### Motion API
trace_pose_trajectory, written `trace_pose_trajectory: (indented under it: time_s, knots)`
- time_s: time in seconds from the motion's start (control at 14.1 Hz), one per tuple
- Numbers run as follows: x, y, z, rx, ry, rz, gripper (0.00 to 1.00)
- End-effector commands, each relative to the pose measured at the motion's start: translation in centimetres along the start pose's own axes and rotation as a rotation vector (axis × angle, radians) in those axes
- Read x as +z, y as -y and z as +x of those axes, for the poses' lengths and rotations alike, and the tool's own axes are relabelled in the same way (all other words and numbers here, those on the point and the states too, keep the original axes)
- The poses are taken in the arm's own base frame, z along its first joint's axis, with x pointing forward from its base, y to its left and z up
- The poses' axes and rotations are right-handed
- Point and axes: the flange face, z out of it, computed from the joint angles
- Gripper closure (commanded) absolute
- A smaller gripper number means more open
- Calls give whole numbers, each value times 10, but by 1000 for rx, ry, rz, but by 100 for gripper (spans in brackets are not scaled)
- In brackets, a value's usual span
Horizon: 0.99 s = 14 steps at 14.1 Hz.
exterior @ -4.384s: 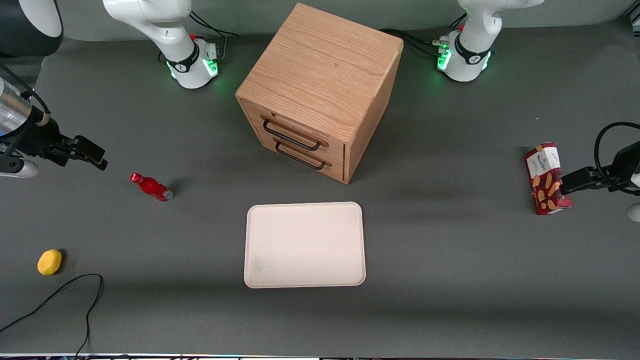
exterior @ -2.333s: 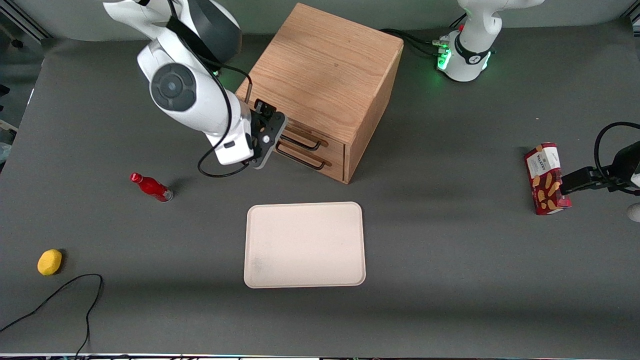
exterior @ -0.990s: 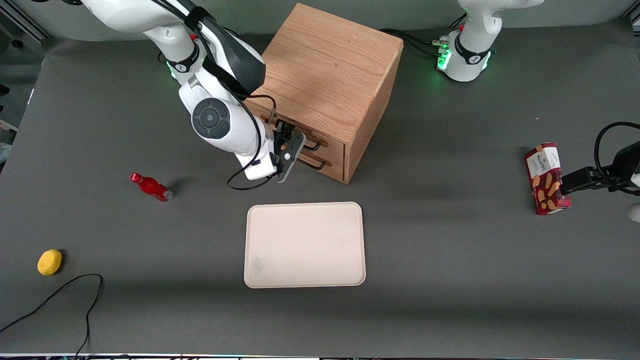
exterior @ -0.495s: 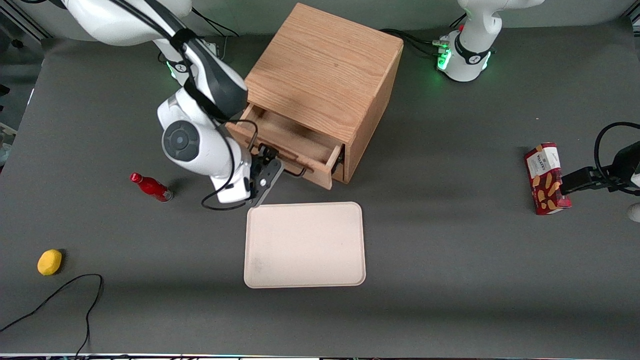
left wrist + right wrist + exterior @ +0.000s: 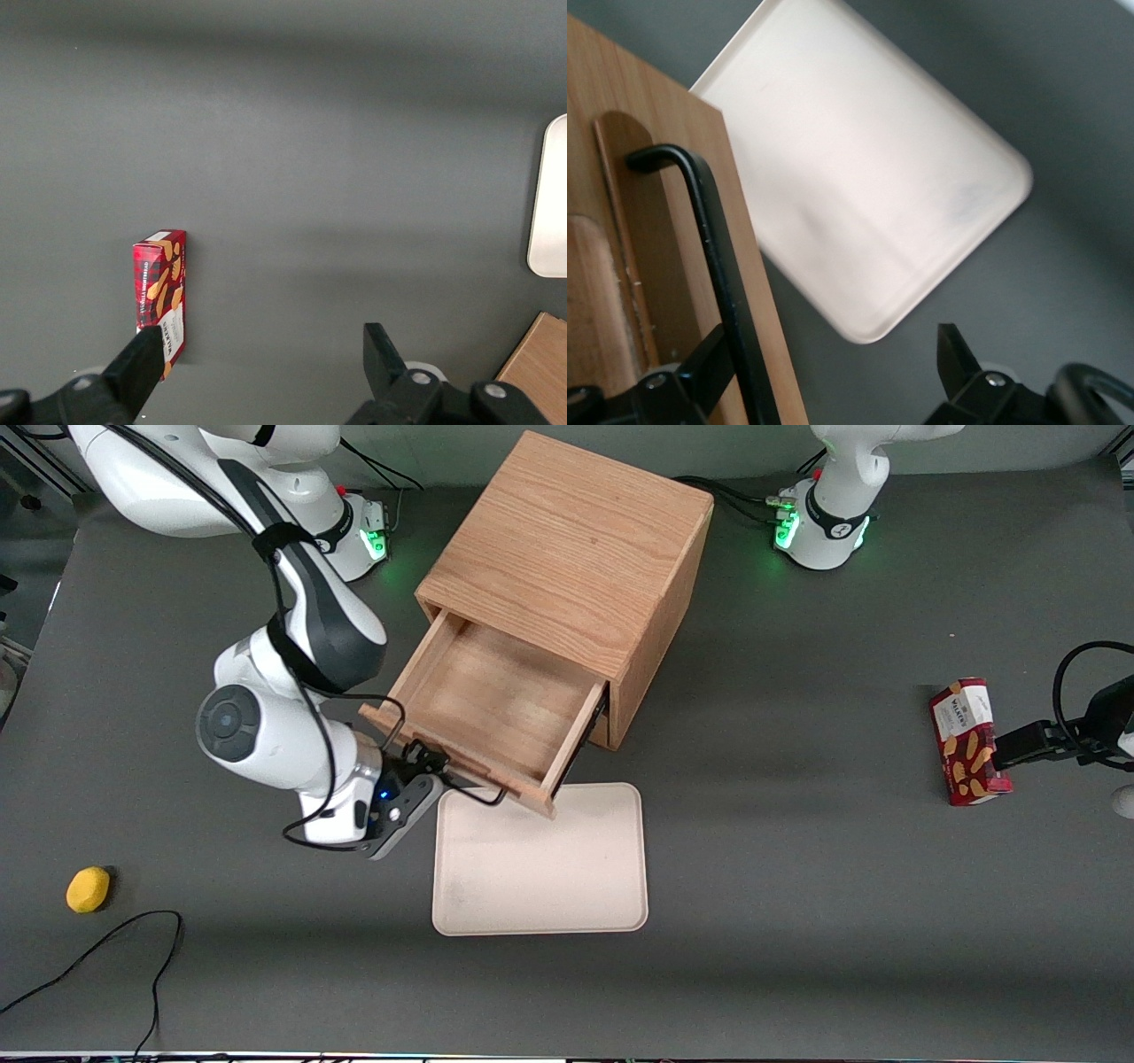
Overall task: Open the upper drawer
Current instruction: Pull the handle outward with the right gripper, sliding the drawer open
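Upper drawer [image 5: 492,708] is sitting pulled far out of the oak cabinet [image 5: 576,558], its front overhanging the cream tray [image 5: 540,868]. Pincer [image 5: 423,772] is spread wide around the black handle [image 5: 722,266], not clamping. Opening is still going on.

The upper drawer [image 5: 492,713] now stands pulled far out; the hand [image 5: 431,769] has drawn back with its handle.

Hand [image 5: 431,772] at the pulled-out upper drawer [image 5: 485,713], its front overhanging the tray [image 5: 540,877].
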Motion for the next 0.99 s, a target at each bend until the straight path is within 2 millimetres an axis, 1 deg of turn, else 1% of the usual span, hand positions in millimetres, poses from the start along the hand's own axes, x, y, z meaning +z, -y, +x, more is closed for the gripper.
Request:
trace_pose_trajectory:
  time_s: [0.0,0.14,0.28,0.42,0.49,0.57,0.64,0.71,0.78,0.85,0.92]
  knots:
    - [-6,-20,7,10,-68,-48,0]
    - [-7,-26,7,21,-85,-61,0]
    - [-10,-25,7,23,-89,-63,0]
    - [-20,-23,8,17,-100,-70,0]
    - [-35,-19,8,10,-109,-80,0]
    - [-55,-13,7,4,-119,-95,0]
    - [-76,-13,2,8,-120,-110,0]
    - [-101,-23,-7,31,-133,-138,0]
    - [-131,-30,-19,62,-158,-160,0]
    - [-159,-39,-34,106,-173,-156,0]
    - [-186,-48,-54,158,-163,-143,0]
